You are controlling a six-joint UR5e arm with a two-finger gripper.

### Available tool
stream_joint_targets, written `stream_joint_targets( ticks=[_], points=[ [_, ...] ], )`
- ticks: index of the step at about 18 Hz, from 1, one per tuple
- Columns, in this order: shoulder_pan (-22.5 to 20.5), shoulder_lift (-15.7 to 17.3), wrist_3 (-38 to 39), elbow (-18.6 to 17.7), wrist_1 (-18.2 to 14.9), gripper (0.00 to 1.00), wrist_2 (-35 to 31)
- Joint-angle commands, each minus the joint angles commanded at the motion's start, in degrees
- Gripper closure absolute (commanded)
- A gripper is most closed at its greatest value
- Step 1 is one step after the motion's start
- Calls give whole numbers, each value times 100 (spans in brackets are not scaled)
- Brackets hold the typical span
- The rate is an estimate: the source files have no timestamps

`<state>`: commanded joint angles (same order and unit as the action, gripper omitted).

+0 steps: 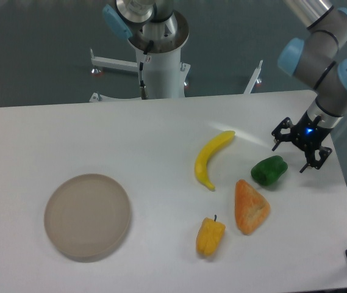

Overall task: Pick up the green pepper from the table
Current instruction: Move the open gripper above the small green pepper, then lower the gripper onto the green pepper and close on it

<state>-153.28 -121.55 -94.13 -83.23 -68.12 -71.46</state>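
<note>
We see a white table (pixel 100 134) against a dark grey-green floor, with a white robot pedestal (pixel 159 58) behind its far edge. The green pepper (pixel 269 170) lies right of centre, beside an orange wedge (pixel 250 207), a banana (pixel 212 157), a yellow pepper (pixel 210 237) and a beige plate (pixel 87 216). Our gripper (pixel 300 149) hovers just beside the pepper, fingers spread, holding nothing. The arm is cut off at the top edge.
</note>
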Motion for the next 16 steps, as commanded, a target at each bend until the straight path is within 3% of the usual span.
stream_joint_targets(
  ticks=[10,11,12,13,14,16],
  points=[
    [115,-70,44,-158,307,0,0],
    [115,-62,44,-150,325,11,0],
    [115,-70,53,-149,325,32,0],
    [106,-62,18,-141,325,43,0],
    [106,-62,-9,-149,325,52,0],
    [106,-70,-26,-106,325,61,0]
  ],
)
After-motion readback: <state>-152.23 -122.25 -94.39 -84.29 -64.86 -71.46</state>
